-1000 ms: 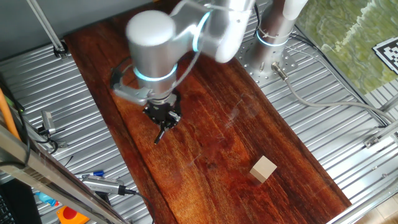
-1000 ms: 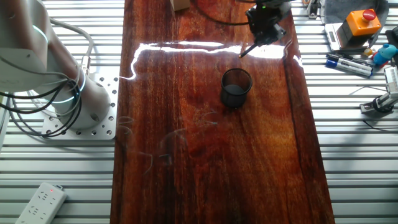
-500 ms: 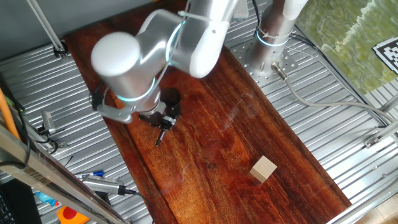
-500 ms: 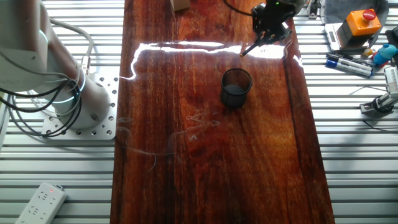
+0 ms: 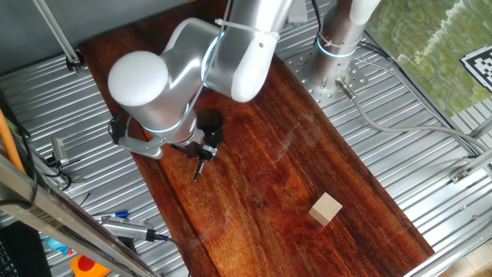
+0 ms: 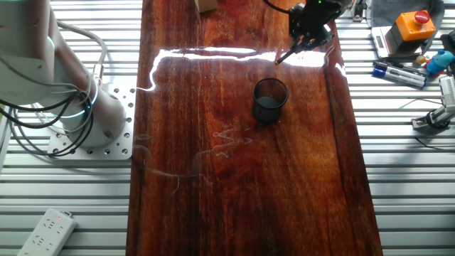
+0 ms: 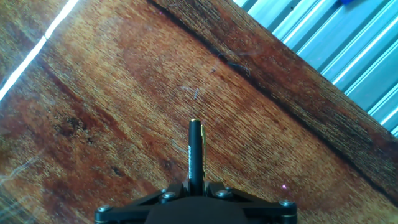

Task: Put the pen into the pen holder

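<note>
The carry step was in hand — the claw (image 6: 304,44) was clenched on the pen (image 7: 195,155), which hung tilted, clip end down, above the dark wooden bench (image 6: 234,178), beside but not over the pen holder (image 6: 270,99). By my reading, the next move called for bringing the pen over the cup's hollow, closer to upright, before letting go. Against the frame a second earlier, the claw had only turned a little in place — pen gripped throughout, the holder unmoved.
</note>
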Controlling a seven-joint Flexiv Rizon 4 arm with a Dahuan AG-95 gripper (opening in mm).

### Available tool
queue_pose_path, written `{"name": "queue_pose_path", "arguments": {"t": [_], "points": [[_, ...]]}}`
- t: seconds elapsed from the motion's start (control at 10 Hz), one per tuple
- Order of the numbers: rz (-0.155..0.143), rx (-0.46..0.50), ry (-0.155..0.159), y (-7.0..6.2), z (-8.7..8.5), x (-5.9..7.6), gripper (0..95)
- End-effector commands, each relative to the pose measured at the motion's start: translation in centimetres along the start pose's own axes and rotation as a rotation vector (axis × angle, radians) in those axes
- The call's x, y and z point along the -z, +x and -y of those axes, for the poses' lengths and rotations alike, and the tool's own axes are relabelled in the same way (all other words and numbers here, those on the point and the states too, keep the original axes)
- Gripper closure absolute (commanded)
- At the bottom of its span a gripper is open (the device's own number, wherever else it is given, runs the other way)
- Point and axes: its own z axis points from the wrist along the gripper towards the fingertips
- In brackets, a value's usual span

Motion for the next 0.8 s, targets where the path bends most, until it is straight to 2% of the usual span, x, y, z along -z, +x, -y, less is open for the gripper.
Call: {"name": "queue_pose_path", "arguments": {"t": [0.1, 0.5, 0.7, 0.8], "points": [[-0.008, 0.014, 0.0, -0.02, -0.04, 0.03, 95.0], [-0.019, 0.008, -0.006, -0.04, -0.03, 0.03, 95.0], [-0.028, 0.009, -0.018, -0.04, -0.03, 0.03, 95.0], [-0.046, 0.025, -0.038, -0.04, -0.03, 0.03, 95.0]]}}
